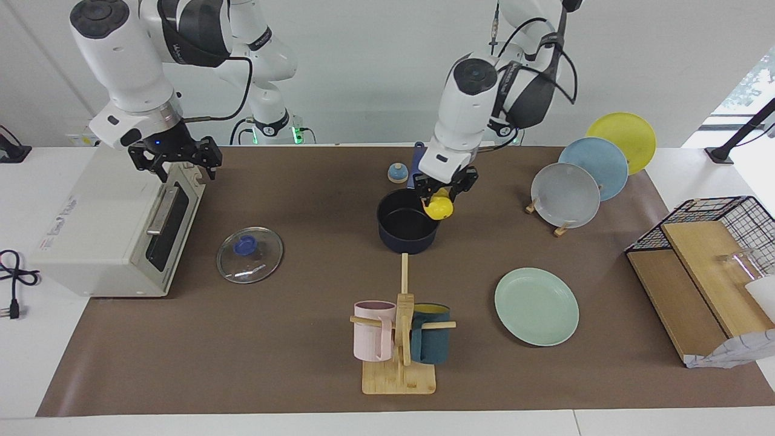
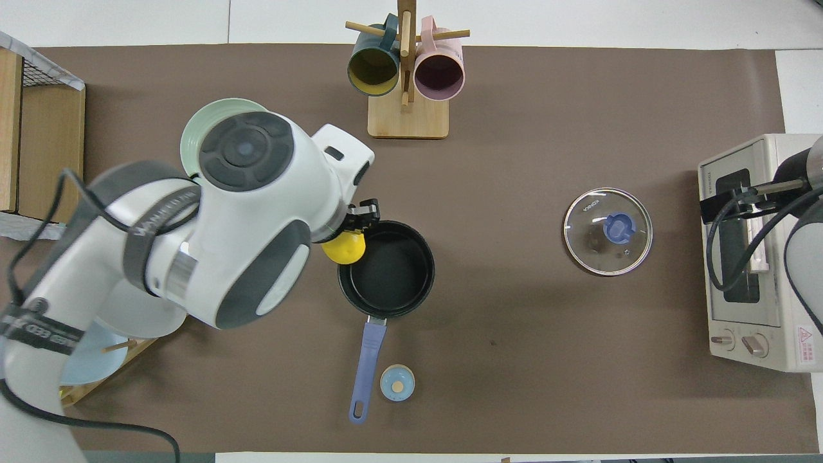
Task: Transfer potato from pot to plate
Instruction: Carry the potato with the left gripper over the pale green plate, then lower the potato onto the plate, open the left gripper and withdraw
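Observation:
The yellow potato [image 1: 439,209] hangs in my left gripper [image 1: 440,201], which is shut on it. It is up in the air over the rim of the dark navy pot [image 1: 407,229], on the side toward the left arm's end of the table. The pot's black inside is empty. In the overhead view the potato [image 2: 344,247] shows at the edge of the pot [image 2: 388,270], whose blue handle [image 2: 365,366] points toward the robots. The mint-green plate [image 1: 536,306] lies on the mat farther from the robots; overhead, my left arm hides most of the plate [image 2: 188,143]. My right gripper [image 1: 189,174] waits open over the toaster oven.
A toaster oven [image 1: 103,224] stands at the right arm's end, a glass lid [image 1: 250,254] beside it. A mug rack [image 1: 399,339] stands farther from the robots than the pot. A small blue knob [image 1: 397,173], a rack of plates [image 1: 566,195] and a wire basket [image 1: 717,233] also stand here.

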`<state>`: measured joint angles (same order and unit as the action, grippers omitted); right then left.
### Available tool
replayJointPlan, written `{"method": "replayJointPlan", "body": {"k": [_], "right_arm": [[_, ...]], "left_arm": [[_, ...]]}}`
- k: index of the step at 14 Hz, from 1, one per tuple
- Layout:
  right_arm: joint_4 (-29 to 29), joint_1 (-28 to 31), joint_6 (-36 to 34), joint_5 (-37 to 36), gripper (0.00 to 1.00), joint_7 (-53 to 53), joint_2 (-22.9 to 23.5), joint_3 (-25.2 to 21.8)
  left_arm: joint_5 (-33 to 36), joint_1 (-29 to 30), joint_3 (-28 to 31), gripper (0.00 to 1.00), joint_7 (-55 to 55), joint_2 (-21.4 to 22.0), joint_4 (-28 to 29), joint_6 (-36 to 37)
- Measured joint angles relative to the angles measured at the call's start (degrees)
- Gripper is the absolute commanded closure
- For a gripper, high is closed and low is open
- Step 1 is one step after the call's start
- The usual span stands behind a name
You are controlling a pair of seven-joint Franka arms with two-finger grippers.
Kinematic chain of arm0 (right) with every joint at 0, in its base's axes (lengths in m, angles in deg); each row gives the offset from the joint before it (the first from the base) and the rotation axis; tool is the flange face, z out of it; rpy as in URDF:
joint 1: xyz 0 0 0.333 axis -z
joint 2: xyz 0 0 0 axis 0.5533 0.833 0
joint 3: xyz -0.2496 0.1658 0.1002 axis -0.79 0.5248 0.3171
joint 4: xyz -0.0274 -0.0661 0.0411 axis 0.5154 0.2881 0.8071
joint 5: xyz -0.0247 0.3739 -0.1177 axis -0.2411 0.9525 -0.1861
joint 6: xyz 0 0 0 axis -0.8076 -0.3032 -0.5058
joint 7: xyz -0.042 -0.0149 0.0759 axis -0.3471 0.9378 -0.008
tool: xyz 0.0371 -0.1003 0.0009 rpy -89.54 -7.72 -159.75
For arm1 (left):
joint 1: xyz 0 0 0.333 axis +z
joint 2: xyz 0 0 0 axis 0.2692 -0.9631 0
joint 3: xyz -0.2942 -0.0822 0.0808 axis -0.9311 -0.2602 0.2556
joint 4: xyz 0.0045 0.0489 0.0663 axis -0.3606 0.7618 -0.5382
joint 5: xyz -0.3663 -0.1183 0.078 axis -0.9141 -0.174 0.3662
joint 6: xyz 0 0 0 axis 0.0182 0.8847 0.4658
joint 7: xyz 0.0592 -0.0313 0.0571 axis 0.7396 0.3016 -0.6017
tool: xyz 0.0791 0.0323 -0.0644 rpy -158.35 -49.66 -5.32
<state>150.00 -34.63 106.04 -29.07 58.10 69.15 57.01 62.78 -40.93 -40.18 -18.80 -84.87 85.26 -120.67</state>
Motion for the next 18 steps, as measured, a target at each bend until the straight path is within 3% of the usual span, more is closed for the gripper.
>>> {"method": "replayJointPlan", "body": {"k": [4, 7, 12, 15, 16, 17, 18], "right_arm": [[-0.14, 0.02, 0.0, 0.04, 0.0, 0.0, 0.0, 0.0], [-0.27, 0.03, 0.0, 0.05, 0.0, 0.0, 0.0, -0.03], [-0.29, 0.05, 0.0, 0.05, 0.0, 0.0, 0.0, -0.05], [-0.32, 0.05, 0.0, 0.05, 0.0, 0.0, 0.0, -0.05], [-0.36, 0.05, 0.0, 0.05, 0.0, 0.0, 0.0, -0.05], [-0.41, 0.05, -0.05, 0.06, 0.0, 0.0, -0.01, -0.05], [-0.45, 0.05, -0.27, 0.06, 0.0, 0.0, -0.01, -0.05]], "left_arm": [[-0.2, 11.88, 0.33, 1.0, 15.62, -5.39, -9.54, 5.08], [-0.1, 18.39, 0.42, 1.0, 25.86, -11.36, -11.35, 0.71], [0.81, 20.52, 0.09, 1.0, 32.33, -22.18, -11.22, -9.21], [2.63, 20.41, -0.21, 1.0, 32.76, -23.51, -8.25, -13.45], [2.68, 20.41, -0.22, 0.75, 33.03, -23.22, -7.86, -13.92], [2.9, 20.41, -0.22, 0.01, 33.37, -22.93, -7.51, -13.92], [3.03, 20.41, -0.23, 0.0, 33.63, -22.88, -7.38, -13.99]]}}
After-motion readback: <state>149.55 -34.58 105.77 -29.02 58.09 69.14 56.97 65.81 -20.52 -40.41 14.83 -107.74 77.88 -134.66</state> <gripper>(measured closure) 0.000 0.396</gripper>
